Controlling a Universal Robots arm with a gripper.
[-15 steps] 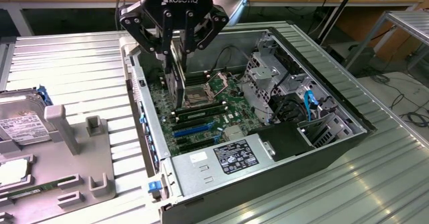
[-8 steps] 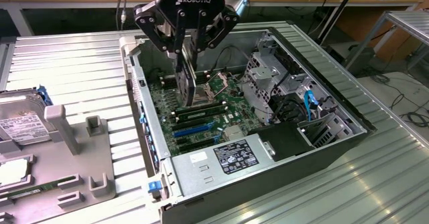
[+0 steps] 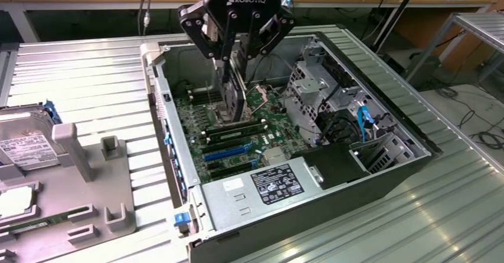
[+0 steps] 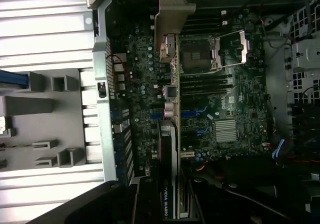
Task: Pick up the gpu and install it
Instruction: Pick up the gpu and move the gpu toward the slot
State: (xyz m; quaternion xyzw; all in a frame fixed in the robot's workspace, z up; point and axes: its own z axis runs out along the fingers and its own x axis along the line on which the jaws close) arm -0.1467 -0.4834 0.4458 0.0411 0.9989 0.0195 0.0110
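Note:
My gripper hangs over the open computer case and is shut on the gpu. The card is a thin dark board held on edge, and its lower end is well above the green motherboard. In the wrist view the gpu appears edge-on. Its silver end bracket points away from the fingers, which clamp the card's shroud end. The CPU socket lies just beside the card.
A silver drive cage and blue cables fill the case's side on the exterior view's right. The power supply sits at its near end. On the exterior view's left stand a grey fixture, a hard drive and a green memory stick.

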